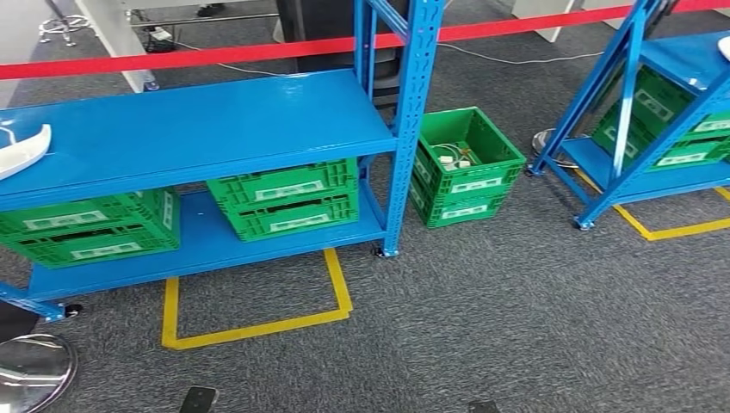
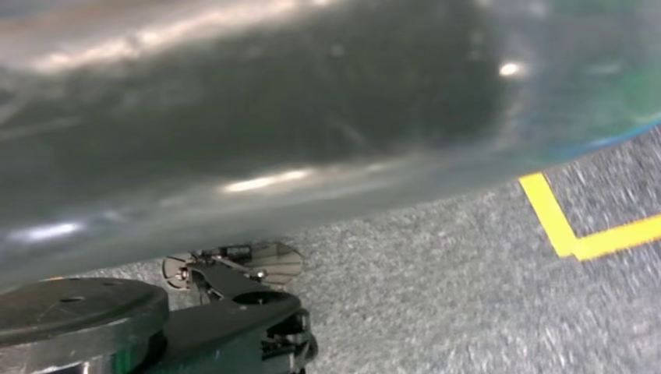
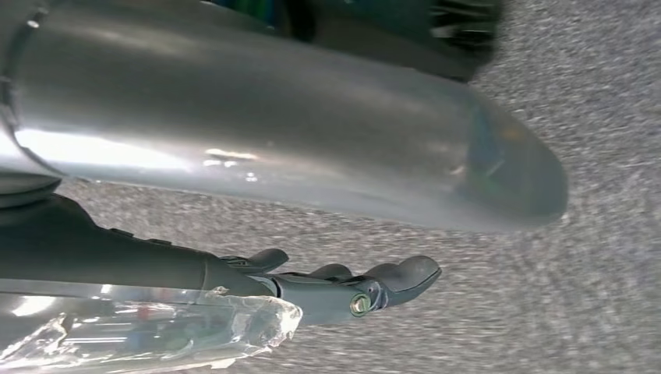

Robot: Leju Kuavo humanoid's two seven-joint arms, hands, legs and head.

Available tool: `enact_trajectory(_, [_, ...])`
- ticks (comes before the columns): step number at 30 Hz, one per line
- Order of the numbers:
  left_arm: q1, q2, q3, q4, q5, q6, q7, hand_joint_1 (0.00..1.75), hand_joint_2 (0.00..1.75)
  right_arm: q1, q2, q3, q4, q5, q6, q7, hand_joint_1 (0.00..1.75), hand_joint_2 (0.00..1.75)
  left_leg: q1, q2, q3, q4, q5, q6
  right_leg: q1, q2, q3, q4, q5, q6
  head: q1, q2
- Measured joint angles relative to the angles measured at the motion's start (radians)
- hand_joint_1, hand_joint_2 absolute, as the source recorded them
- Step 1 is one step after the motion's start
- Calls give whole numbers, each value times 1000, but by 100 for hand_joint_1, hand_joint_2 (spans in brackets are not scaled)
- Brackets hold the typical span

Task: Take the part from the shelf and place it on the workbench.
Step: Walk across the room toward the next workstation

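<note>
Shelving in blue steel stands ahead of you across grey carpet, and the white curved part [image 1: 22, 148] lies on the top deck of the near shelf [image 1: 215, 120], at the far left edge of the head view and partly cut off by the frame. Its long axis runs roughly along the length of the shelf, with the visible tip pointing right and lifted slightly. That puts the part well to the robot's left, so the left arm looks the nearer one for the reach, and you would probably need to turn or step left first. The right hand [image 3: 351, 284] hangs over the carpet with its fingers stretched out and nothing between them; crumpled clear plastic [image 3: 156, 335] sits beside its wrist, not in the fingers. The left hand [image 2: 234, 315] may be the dark shape low in its blurred wrist view, and you cannot tell how its fingers lie. Green crates [image 1: 284, 200] fill the lower deck, and yellow floor tape [image 1: 258, 327] marks a bay before the shelf.
</note>
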Motion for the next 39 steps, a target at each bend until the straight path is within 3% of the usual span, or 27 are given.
enact_trajectory(1, [-3, -3, 0, 0, -2, 6, 4, 0, 0, 0, -2, -4, 0, -1, 2, -1, 0, 0, -1, -12, -2, 1, 1, -4, -2, 21, 23, -53, 19, -2, 0, 0])
enact_trajectory(3, [-7, -6, -1, 0, -4, 12, 7, 0, 0, 1, -6, -13, 0, -1, 5, -1, 0, 0, 1, -33, -9, 2, 5, -17, -3, 42, 44, -93, 22, -8, -1, 0])
enact_trajectory(5, [-6, -7, -1, 0, -5, 16, 8, 0, 0, 1, -8, -18, -1, 0, 7, -1, 0, 0, 5, -47, -15, 2, 9, -29, -2, 22, 50, -99, 28, -18, -1, 0])
enact_trajectory(7, [-7, -8, -1, 0, -5, 19, 8, 0, 0, 1, -9, -21, -1, 1, 7, -2, 0, 0, 3, -10, -34, 40, -18, -39, -6, -4, 53, -107, 33, -29, -8, 0])
enact_trajectory(9, [-11, -10, -2, 0, -5, 20, 8, 0, 0, 4, -10, -23, -1, 2, 8, -2, 0, 0, 2, 49, -87, 154, -82, -49, -6, -36, 55, -111, 33, -35, -15, 0])
enact_trajectory(11, [-11, -10, -2, 0, -5, 21, 8, 0, 0, 8, -11, -27, -1, 4, 8, -2, 0, 0, 6, 71, -139, 266, -124, -55, -4, -69, 55, -110, 31, -38, -16, 0])
enact_trajectory(12, [-10, -10, -2, 0, -5, 22, 8, 0, 0, 8, -12, -29, -1, 6, 7, -2, 0, 0, 7, 75, -143, 278, -118, -57, -3, -83, 56, -110, 30, -38, -16, 0])
enact_trajectory(14, [-7, -9, -2, 0, -5, 22, 8, 0, 0, 6, -12, -32, -1, 10, 7, -3, 0, 0, 6, 90, -93, 190, -59, -53, -3, -109, 61, -110, 26, -35, -16, 0])
enact_trajectory(15, [-8, -9, -2, 0, -5, 22, 8, 0, 0, 6, -12, -34, -1, 13, 8, -3, 0, 0, 3, 117, -54, 119, -29, -48, -1, -120, 65, -110, 23, -33, -16, 0])
enact_trajectory(17, [-11, -10, -2, 0, -5, 22, 8, 0, 0, 6, -12, -38, -1, 16, 8, -4, 0, 0, -7, 163, 0, 16, -4, -35, 5, -141, 71, -108, 16, -24, -16, 0])
enact_trajectory(18, [-12, -10, -2, 0, -5, 22, 8, 0, 0, 6, -12, -39, -1, 18, 8, -4, 0, 0, -11, 173, 6, 0, -6, -30, 8, -153, 72, -108, 13, -20, -17, 0])
enact_trajectory(20, [-10, -10, -2, 0, -5, 22, 8, 0, 0, 3, -13, -42, -1, 19, 8, -5, 0, 0, -10, 151, 3, -7, -4, -19, 8, -172, 76, -110, 8, -10, -17, 0])
enact_trajectory(22, [-8, -11, -2, 0, -5, 22, 9, 0, 0, 0, -13, -43, -2, 20, 8, -5, 0, 0, -4, 125, 4, -14, 2, -7, 4, -131, 66, -83, -16, 1, -14, 0])
enact_trajectory(24, [-11, -12, -2, 0, -4, 22, 9, 0, 0, 2, -13, -45, -2, 20, 8, -6, 0, 0, -1, 99, 4, -17, 5, 1, 0, -65, 15, 28, -75, 7, -9, 0])
enact_trajectory(26, [-11, -13, -2, 0, -4, 23, 9, 0, 0, 6, -14, -46, -2, 21, 8, -5, 0, 0, -1, 69, 3, -17, 6, 4, -1, -43, -51, 157, -123, 11, -7, 0])
enact_trajectory(27, [-10, -14, -2, 0, -4, 23, 10, 0, 0, 8, -14, -47, -2, 22, 8, -4, 0, 0, -1, 54, 3, -17, 6, 4, -1, -41, -69, 182, -120, 11, -6, 0])
enact_trajectory(28, [-8, -14, -2, 0, -4, 24, 10, 0, 0, 8, -15, -47, -2, 24, 8, -4, 0, 0, -1, 39, 5, -17, 6, 3, -1, -39, -66, 165, -94, 10, -6, 0])
enact_trajectory(29, [-7, -14, -2, 0, -4, 24, 11, 0, 0, 8, -15, -47, -2, 26, 8, -4, 0, 0, 0, 24, 7, -16, 6, 2, -2, -33, -46, 110, -53, 9, -6, 0])
enact_trajectory(31, [-8, -15, -2, 0, -4, 26, 11, 0, 0, 7, -15, -47, -2, 29, 8, -5, 0, 0, -1, -4, 9, -14, 5, -4, -8, 10, 12, -29, 16, 5, -6, 0])
enact_trajectory(33, [-10, -16, -2, 0, -4, 27, 14, 0, 0, 6, -16, -47, -2, 33, 8, -5, 0, 0, -1, -26, 2, -11, 7, -16, -10, 42, 44, -96, 32, 1, -6, 0])
enact_trajectory(35, [-7, -15, -2, 0, -4, 29, 17, 0, 0, 5, -15, -48, -2, 39, 8, -4, 0, 0, 2, -46, -7, -10, 13, -29, -9, 28, 49, -101, 32, -7, -6, 0])
enact_trajectory(37, [-6, -15, -3, 0, -5, 31, 19, 0, 0, 5, -15, -48, -2, 45, 8, -5, 0, 0, 1, -16, -21, 14, -4, -40, -10, 3, 51, -105, 36, -18, -11, 0])
enact_trajectory(39, [-9, -15, -3, 0, -5, 31, 19, 0, 0, 6, -15, -50, -3, 49, 7, -5, 0, 0, 0, 46, -66, 111, -60, -50, -10, -28, 54, -108, 35, -27, -19, 0])
